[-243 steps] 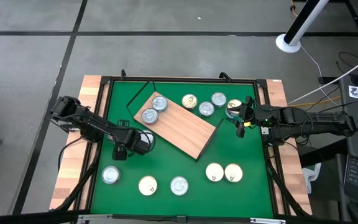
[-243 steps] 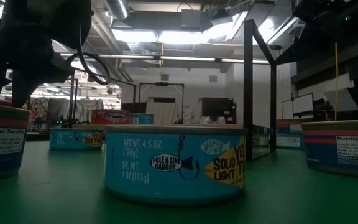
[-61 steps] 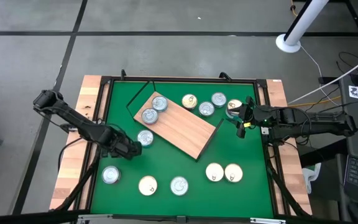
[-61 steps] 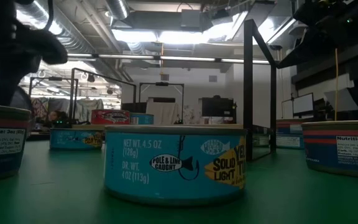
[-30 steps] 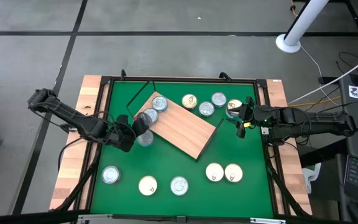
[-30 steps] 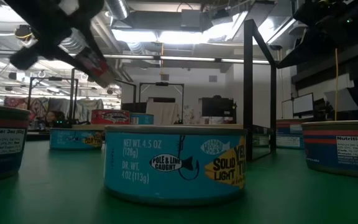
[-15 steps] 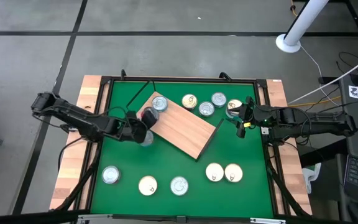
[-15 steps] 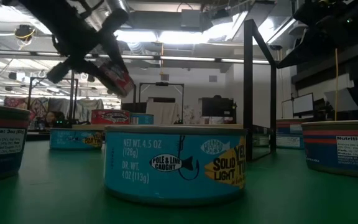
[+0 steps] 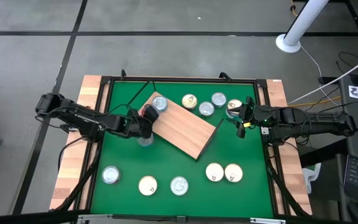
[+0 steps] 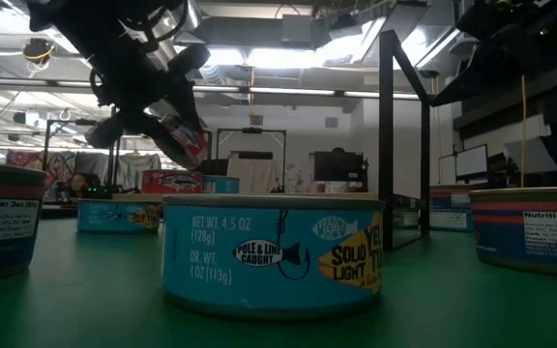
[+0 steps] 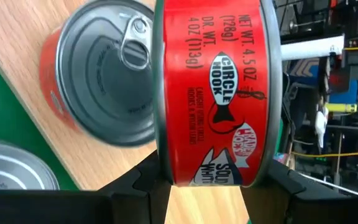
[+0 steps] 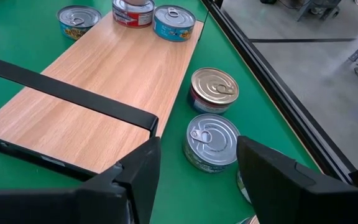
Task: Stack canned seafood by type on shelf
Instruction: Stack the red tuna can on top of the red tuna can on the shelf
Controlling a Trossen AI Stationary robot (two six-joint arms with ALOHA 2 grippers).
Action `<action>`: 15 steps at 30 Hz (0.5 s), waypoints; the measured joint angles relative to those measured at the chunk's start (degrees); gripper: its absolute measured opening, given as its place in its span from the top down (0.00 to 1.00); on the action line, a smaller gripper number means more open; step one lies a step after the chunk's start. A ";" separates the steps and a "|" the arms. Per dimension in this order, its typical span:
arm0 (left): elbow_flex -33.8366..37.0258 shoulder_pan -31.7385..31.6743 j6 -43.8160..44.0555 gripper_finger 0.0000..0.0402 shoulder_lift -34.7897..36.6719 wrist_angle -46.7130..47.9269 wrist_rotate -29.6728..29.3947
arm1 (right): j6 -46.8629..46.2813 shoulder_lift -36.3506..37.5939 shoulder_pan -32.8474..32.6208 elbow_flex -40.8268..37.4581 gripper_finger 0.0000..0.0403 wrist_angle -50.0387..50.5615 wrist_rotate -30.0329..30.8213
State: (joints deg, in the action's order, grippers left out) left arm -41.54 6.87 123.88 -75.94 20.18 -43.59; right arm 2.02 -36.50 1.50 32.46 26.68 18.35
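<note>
Where the high view looks down on the table, the left gripper [image 9: 143, 124] sits at the near-left corner of the shelf [image 9: 185, 127], and the arm hides most of the red tin [image 9: 148, 114] it grips. One silver-lidded tin [image 9: 160, 104] lies on the shelf just beyond it, another tin [image 9: 145, 140] lies half hidden under the gripper just off the shelf's edge. The right gripper [image 9: 242, 120] waits off the shelf's right end, beside a cluster of tins [image 9: 211, 104]; its fingers stand apart, holding nothing. No lettering can be read from here.

At table height, the left gripper [image 10: 167, 116] shows only as a dark mass carrying the red tin [image 10: 186, 137] in the air, tilted. A blue tin [image 10: 275, 253] fills the foreground, reading "NET WT. 4.5 OZ (128g)", "POLE & LINE CAUGHT" and "SOLID LIGHT"; its last word is cut off by the curve. Tins at either edge are cropped.

Through the left wrist view, the red tin [image 11: 215, 93] is clamped on edge between the fingers [image 11: 138, 180], above the shelf [image 11: 17, 37] and close over a red-sided tin [image 11: 101, 74] standing there. Its label reads "CIRCLE HOOK" and "NET WT. 4.5 OZ"; the lower wording is possibly "SOLID WHITE".

Past the right wrist's open fingers [image 12: 138, 171], two tins [image 12: 213, 90] stand beside the shelf [image 12: 104, 93]; three more at its far end are too small to read.
</note>
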 joint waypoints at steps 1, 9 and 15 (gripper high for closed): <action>0.00 -0.20 0.06 0.61 0.00 -0.02 -0.02 | 0.01 0.01 0.01 0.00 0.48 0.00 0.00; 0.00 -1.06 2.25 0.61 0.00 0.16 -0.02 | 0.01 0.01 0.01 -0.01 0.48 0.00 0.00; 0.00 -1.04 2.22 0.61 0.00 0.17 0.02 | 0.01 -0.01 0.01 -0.01 0.48 0.00 -0.02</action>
State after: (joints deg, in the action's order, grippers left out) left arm -41.54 5.82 126.10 -75.94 20.35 -43.57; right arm 2.02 -36.51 1.52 32.45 26.68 18.33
